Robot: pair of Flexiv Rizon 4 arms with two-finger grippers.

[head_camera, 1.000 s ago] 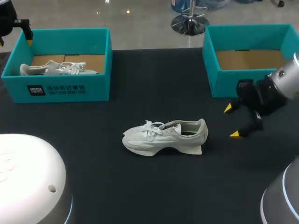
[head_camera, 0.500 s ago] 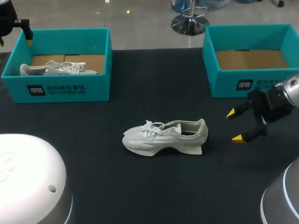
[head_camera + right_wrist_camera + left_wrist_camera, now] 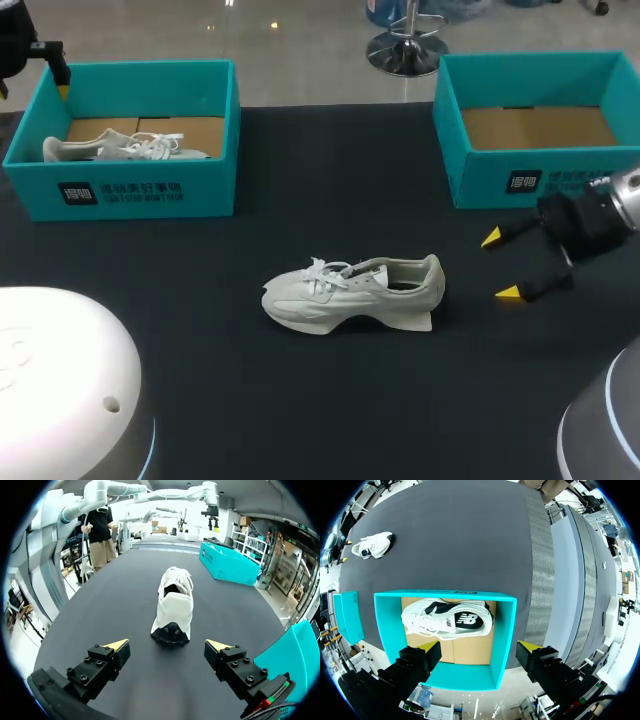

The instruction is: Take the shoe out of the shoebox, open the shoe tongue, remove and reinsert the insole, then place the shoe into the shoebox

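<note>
The right arm (image 3: 612, 203) comes in from the right edge, and its wrist is turned so the right hand (image 3: 500, 265) points sideways toward the middle, with both yellow-tipped fingers spread wide. The left hand (image 3: 479, 647) sits at the far left corner (barely showing in the head view), facing straight down with its fingers likewise parted wide.

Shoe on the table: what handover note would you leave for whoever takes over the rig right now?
Left claw: open, above the left shoebox, which holds a second shoe.
Right claw: open, holding nothing, facing the heel of the shoe, apart from it.
The shoe stands on its sole on the table; right shoebox beside the right claw.
Done: shoe out of box. Left: open tongue, insole out and in, rebox.
</note>
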